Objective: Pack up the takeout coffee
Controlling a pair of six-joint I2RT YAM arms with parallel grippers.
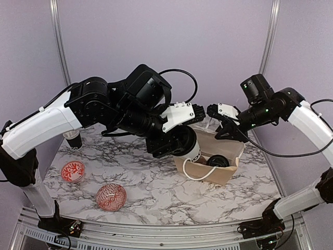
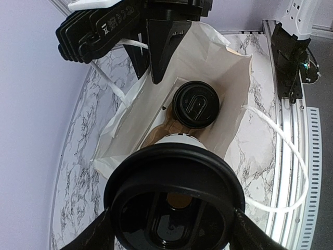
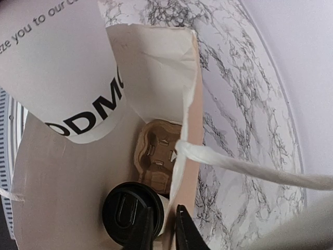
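Brown moulded-pulp carrier (image 3: 158,151) sits at the bottom of the tan paper bag (image 1: 230,167), whose mouth is open on the right half of the marble table (image 1: 156,187). One well of the carrier contains the seated cup (image 2: 195,104), white paper under a round black lid; the well beside it shows bare pulp. The held cup (image 1: 194,151), also lidded in black and printed with black lettering, hangs tilted just above the bag's mouth, base towards the opening. The left gripper (image 2: 174,232) is clamped on this cup, one finger on each side just below the lid. The right gripper (image 3: 165,229) is at the bag's far rim, beside a white handle (image 3: 250,166). Its fingers are close together with the bag's wall edge in line between them; whether they pinch it cannot be told. Two red-and-white patterned bowls lie well apart from the bag at the near left: one (image 1: 73,171) with its mouth up, the other (image 1: 111,196) dome side up.
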